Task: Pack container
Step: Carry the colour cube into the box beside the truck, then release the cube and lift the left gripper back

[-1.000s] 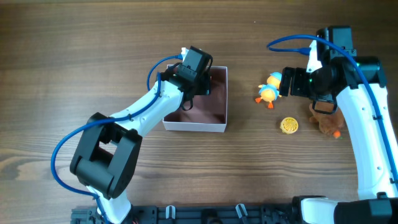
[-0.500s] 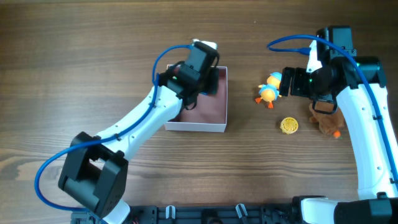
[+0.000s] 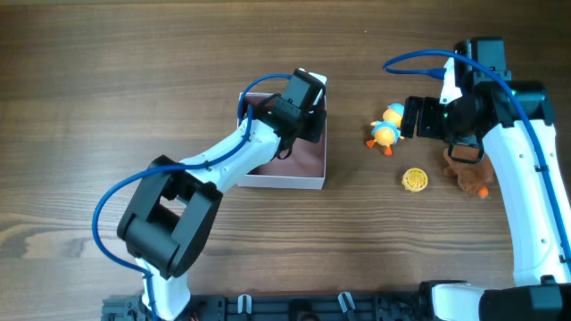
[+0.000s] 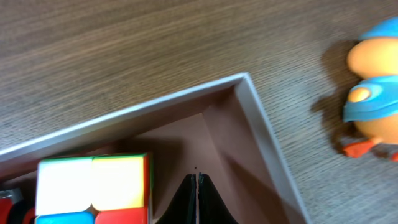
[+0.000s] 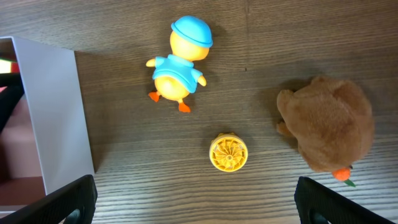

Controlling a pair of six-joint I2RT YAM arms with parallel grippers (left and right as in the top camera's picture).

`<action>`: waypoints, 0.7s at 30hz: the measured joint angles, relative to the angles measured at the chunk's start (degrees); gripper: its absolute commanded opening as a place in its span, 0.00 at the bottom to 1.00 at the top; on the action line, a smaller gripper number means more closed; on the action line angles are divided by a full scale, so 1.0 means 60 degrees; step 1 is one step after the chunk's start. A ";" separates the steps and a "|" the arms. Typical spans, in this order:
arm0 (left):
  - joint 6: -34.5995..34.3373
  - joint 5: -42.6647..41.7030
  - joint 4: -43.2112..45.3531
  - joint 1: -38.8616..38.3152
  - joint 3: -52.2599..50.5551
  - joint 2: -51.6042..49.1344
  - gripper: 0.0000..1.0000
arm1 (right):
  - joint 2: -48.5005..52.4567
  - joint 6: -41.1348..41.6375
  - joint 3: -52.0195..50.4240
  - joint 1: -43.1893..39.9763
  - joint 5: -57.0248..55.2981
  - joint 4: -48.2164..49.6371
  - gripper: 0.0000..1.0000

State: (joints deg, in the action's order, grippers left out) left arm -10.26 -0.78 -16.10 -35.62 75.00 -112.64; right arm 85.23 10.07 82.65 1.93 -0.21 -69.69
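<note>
The container [image 3: 281,181] is a shallow white box with a dusty-pink inside, left of centre on the table. My left arm reaches over its far right part. In the left wrist view my left gripper [image 4: 197,182] is shut with nothing between its fingers, just above the pink floor near the container's corner [image 4: 247,87]. A multicoloured cube [image 4: 93,186] lies inside the box, to the left of the fingers. My right gripper [image 5: 196,204] is open and empty, hovering above the loose toys to the right of the container's wall [image 5: 56,112].
A yellow duck toy with a blue cap [image 3: 387,127] [image 5: 180,65] [image 4: 373,81] lies right of the box. A yellow ribbed disc [image 3: 414,180] [image 5: 228,152] and a brown plush toy [image 3: 468,174] [image 5: 329,130] lie nearer the right arm.
My left gripper has closed with nothing in it, and its arm has swung right, toward the container's far right corner. The right arm and the toys have not moved.
</note>
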 measured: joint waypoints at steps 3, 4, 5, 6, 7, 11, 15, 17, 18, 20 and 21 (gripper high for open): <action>0.0025 0.0160 0.0120 0.0000 0.0000 -0.0178 0.04 | 0.0000 0.0000 0.0000 0.0000 0.0000 0.0000 1.00; 0.0025 0.0262 0.0120 0.0000 0.0000 -0.0186 0.04 | 0.0000 0.0000 0.0000 0.0000 0.0036 0.0004 1.00; 0.0025 0.0372 0.0124 0.0000 0.0000 -0.0186 0.04 | 0.0000 0.0000 0.0000 0.0000 0.0044 0.0000 1.00; 0.0029 0.0506 0.0124 0.0000 0.0000 -0.0186 0.04 | 0.0000 0.0000 0.0000 0.0000 0.0069 0.0004 1.00; 0.0025 0.0656 0.0124 0.0000 0.0000 -0.0186 0.04 | 0.0000 0.0000 0.0000 0.0000 0.0084 0.0004 1.00; 0.0025 0.1279 0.0058 0.0000 0.0000 -0.0186 0.04 | 0.0000 0.0000 0.0000 0.0000 0.0106 0.0004 1.00; 0.0025 0.1577 -0.0044 0.0000 0.0000 -0.0186 0.04 | 0.0000 0.0000 0.0000 0.0000 0.0106 0.0004 1.00; 0.0025 0.1668 -0.0091 0.0000 0.0000 -0.0186 0.04 | 0.0000 0.0000 0.0000 0.0000 0.0106 0.0004 1.00; 0.0025 0.1687 -0.0138 0.0000 0.0000 -0.0186 0.04 | 0.0000 0.0000 0.0000 0.0000 0.0109 0.0004 1.00; 0.0025 0.1792 -0.0240 0.0000 0.0000 -0.0186 0.04 | 0.0000 0.0000 0.0000 0.0000 0.0109 0.0004 1.00; 0.0025 0.1883 -0.0251 -0.0004 0.0000 -0.0186 0.04 | 0.0000 0.0000 0.0000 0.0000 0.0109 0.0004 1.00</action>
State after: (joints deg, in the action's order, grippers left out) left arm -10.11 10.52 -17.61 -35.64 75.00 -113.75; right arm 85.23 10.07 82.65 1.93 0.45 -69.67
